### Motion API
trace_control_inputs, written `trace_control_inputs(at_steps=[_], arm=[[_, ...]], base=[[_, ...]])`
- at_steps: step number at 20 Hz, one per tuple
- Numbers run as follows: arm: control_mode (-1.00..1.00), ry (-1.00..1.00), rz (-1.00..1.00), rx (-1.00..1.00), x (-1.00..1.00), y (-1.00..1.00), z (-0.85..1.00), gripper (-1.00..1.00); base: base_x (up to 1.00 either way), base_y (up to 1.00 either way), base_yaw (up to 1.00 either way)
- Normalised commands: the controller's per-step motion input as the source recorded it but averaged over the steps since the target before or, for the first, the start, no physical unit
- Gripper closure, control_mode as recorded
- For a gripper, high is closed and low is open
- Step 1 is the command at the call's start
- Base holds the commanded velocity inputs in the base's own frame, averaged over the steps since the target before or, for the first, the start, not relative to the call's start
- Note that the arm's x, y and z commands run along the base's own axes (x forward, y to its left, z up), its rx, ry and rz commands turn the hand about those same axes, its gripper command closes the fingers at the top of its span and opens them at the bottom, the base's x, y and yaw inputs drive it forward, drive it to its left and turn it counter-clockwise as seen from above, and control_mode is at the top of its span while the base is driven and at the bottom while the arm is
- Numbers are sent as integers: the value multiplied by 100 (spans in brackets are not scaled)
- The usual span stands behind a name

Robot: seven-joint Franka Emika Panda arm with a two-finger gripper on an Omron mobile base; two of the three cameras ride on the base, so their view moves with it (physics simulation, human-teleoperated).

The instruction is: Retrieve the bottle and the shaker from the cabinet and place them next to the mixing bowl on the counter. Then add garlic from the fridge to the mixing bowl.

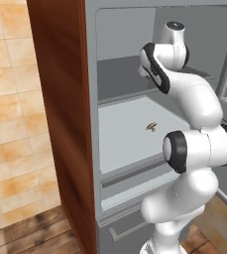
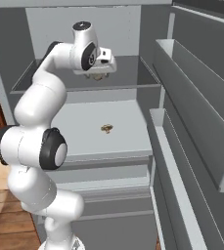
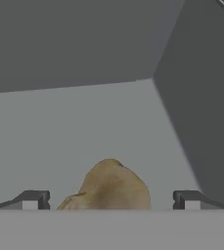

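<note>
The open grey fridge interior (image 1: pixel 130 134) is seen by the left base view from behind the white jointed arm (image 1: pixel 194 149), looking forward and down past a brown wooden side panel (image 1: pixel 60 114). The same shelves are covered by the right base view from the other side, with the grey door bins (image 2: pixel 191 122) at its right. A pale grey shelf floor (image 3: pixel 84 127) is faced closely by the hand view.

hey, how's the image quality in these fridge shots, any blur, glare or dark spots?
Left base view: evenly lit, no glare, the wooden side panel smeared. Right base view: soft, flat light, the upper shelf shaded behind the claw. Hand view: dim and grey, the garlic soft-edged between the open fingertips.
</note>
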Motion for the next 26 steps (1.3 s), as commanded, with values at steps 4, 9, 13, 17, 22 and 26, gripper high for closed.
trace_control_inputs(at_steps=[4,9,13,17,22,26], arm=[[-100,-2,0,0,22,0,-10,-100],[-100,0,0,0,0,0,0,-100],[-100,0,0,0,0,0,-9,-100],[-100,0,0,0,-7,-1,-6,-100],[-100,0,0,0,-19,-8,0,-100],[-100,0,0,0,-11,-3,-3,-100]], base=[[0,0,0],[0,0,0],[0,0,0],[0,0,0],[0,0,0],[0,0,0]])
